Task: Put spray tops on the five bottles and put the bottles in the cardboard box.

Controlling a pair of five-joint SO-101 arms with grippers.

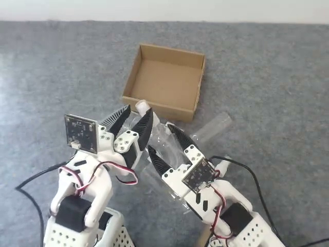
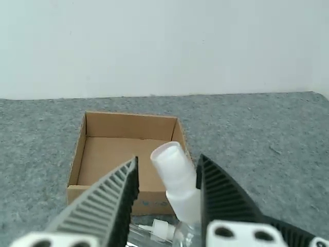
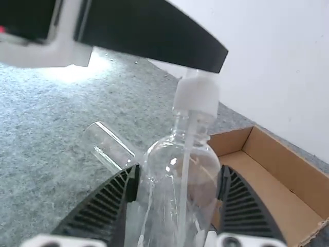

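Note:
A clear bottle (image 3: 177,170) stands tilted between the fingers of my right gripper (image 3: 179,172), which is shut on its body. A white spray top (image 3: 196,98) sits on its neck, its tube hanging inside. My left gripper (image 2: 168,160) is open around that spray top (image 2: 175,180), which leans against one finger (image 2: 221,198) and stays clear of the other. In the high view both grippers, left (image 1: 139,110) and right (image 1: 160,137), meet just in front of the empty cardboard box (image 1: 169,51), with the bottle (image 1: 164,133) between them.
A clear tube-shaped piece (image 1: 213,127) lies on the grey carpet beside the right gripper, near the box's front corner. More clear plastic with a white neck (image 2: 158,229) lies under the left gripper. Cables (image 1: 31,180) trail beside both arm bases.

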